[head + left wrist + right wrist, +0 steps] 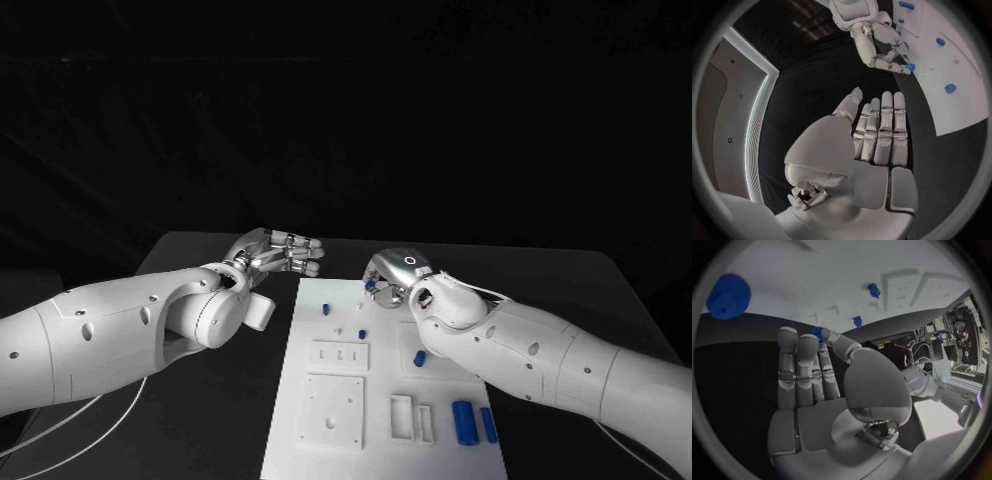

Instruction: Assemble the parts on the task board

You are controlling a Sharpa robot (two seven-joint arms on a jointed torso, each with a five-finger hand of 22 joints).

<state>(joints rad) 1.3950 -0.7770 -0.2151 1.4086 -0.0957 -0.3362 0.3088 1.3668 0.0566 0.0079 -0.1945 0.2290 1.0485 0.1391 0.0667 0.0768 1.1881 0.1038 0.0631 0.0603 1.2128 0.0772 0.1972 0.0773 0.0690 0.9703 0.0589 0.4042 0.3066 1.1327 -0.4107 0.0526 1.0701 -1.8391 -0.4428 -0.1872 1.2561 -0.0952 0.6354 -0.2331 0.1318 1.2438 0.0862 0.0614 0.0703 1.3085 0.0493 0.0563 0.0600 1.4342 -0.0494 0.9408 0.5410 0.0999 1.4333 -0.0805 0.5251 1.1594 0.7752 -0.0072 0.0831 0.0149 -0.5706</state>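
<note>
Right now my left hand [274,252] hovers open, fingers straight, over the black table [202,420] left of the task board [378,440]. My right hand [392,280] pinches a small blue part [817,332] at the board's far edge.

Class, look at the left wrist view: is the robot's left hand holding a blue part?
No: the left hand hangs flat with straight fingers over the black table, holding nothing.
</note>
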